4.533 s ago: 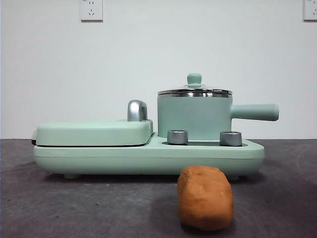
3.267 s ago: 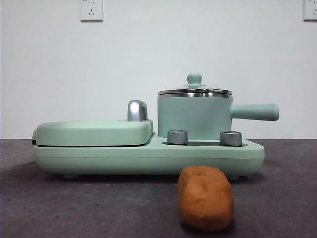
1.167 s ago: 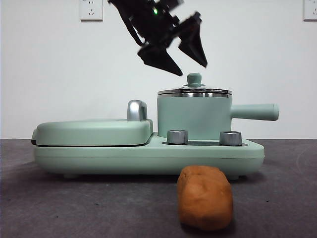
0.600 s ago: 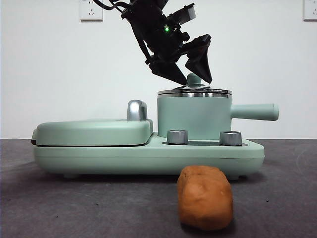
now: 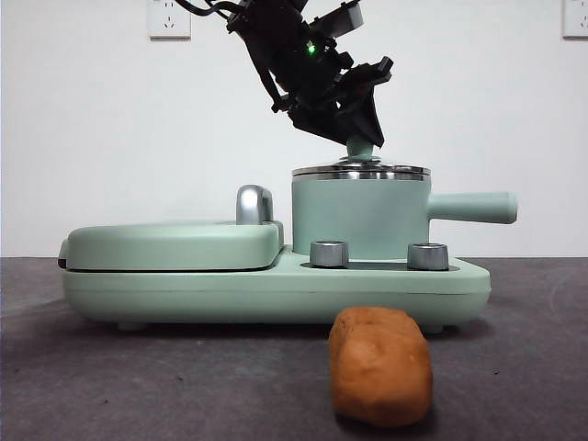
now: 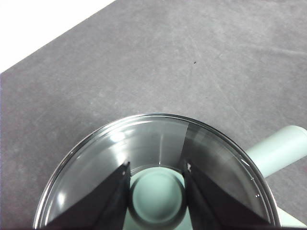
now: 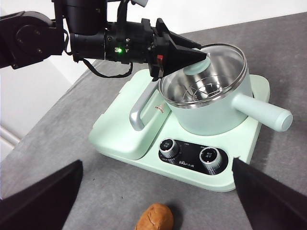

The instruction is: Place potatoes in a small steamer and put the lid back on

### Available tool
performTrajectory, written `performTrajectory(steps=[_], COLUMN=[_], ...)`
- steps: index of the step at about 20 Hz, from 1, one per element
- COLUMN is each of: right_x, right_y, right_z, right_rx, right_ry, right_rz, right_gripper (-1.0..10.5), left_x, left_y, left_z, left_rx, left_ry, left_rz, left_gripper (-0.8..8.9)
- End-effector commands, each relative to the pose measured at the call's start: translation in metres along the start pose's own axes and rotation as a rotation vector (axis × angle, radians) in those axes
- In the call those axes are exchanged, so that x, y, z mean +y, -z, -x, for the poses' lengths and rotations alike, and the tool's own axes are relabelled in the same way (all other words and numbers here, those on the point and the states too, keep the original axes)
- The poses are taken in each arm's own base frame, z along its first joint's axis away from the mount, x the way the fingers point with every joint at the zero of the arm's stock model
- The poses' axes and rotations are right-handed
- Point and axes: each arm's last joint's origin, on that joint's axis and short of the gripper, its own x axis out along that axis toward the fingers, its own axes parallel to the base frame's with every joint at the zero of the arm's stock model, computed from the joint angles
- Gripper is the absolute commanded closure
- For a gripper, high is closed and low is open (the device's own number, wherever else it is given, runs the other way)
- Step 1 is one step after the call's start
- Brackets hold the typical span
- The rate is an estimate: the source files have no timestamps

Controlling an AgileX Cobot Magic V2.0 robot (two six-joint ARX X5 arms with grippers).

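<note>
The small steamer (image 5: pixel 360 220) stands on the right side of a mint-green appliance, its side handle (image 5: pixel 473 208) pointing right. The lid (image 5: pixel 360 171) sits on it. My left gripper (image 5: pixel 360 142) comes down from the upper left and is shut on the lid's mint-green knob. In the left wrist view both jaws hug the knob (image 6: pixel 157 199) over the lid (image 6: pixel 144 143). The potato (image 5: pixel 381 367) lies on the table in front of the appliance. My right gripper (image 7: pixel 157 162) is open, high above the potato (image 7: pixel 154 218), looking down at the steamer (image 7: pixel 216 115).
A flat hinged grill plate (image 5: pixel 175 243) with a chrome handle (image 5: pixel 254 204) fills the appliance's left half. Two steel dials (image 5: pixel 329 254) (image 5: pixel 427 256) sit on its front below the steamer. The table is dark grey and a white wall stands behind.
The left gripper came in from above, dropped onto the lid's knob and closed its jaws around it. The lid, steamer and potato have not moved.
</note>
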Motion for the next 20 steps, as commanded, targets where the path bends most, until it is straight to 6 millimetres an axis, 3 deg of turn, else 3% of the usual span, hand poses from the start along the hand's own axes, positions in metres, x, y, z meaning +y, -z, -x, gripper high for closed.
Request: performTrajectory(steps=[1, 11, 14, 20], right_x=[0.003, 0.003, 0.003, 0.002], right_y=[-0.003, -0.003, -0.003, -0.003], right_z=[0.002, 0.002, 0.002, 0.002], right_rx=[-0.007, -0.007, -0.007, -0.007], right_ry=[-0.004, -0.003, -0.003, -0.003], right_rz=[0.011, 0.011, 0.011, 0.011], right_gripper=[4.5, 4.5, 4.5, 4.5], left_x=[-0.003, -0.004, -0.004, -0.001], left_y=[0.003, 0.007, 0.006, -0.005], left_z=[-0.008, -0.008, -0.008, -0.003], left_rx=[0.035, 0.072, 0.066, 0.019], left_ry=[0.017, 0.026, 0.025, 0.012], left_rz=[-0.008, -0.052, -0.053, -0.054], left_gripper=[6.59, 6.63, 8.08, 8.08])
